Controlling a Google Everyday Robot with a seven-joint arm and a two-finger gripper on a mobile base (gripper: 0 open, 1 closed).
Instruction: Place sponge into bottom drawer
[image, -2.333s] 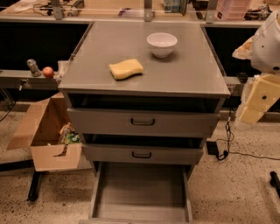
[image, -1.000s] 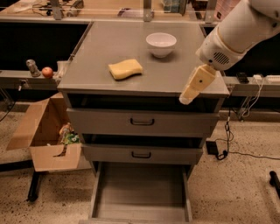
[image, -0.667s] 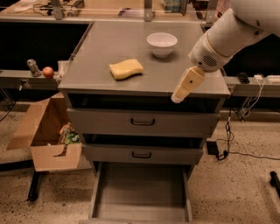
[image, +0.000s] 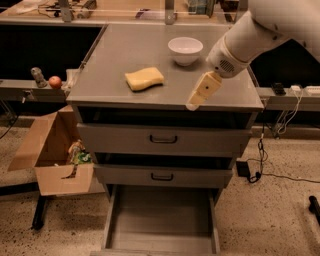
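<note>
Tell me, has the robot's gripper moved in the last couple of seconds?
Yes. The gripper moved left, from beyond the right edge of the cabinet top to over it, nearer the sponge.

Speckled floor (image: 280, 215), cardboard box (image: 62, 180) left, workbench (image: 125, 10) behind.

Sponge (image: 144, 79) on cabinet top (image: 120, 47), bowl (image: 185, 50) behind right, gripper (image: 193, 104) right of sponge; bottom drawer (image: 162, 220) below, jutting forward
</note>
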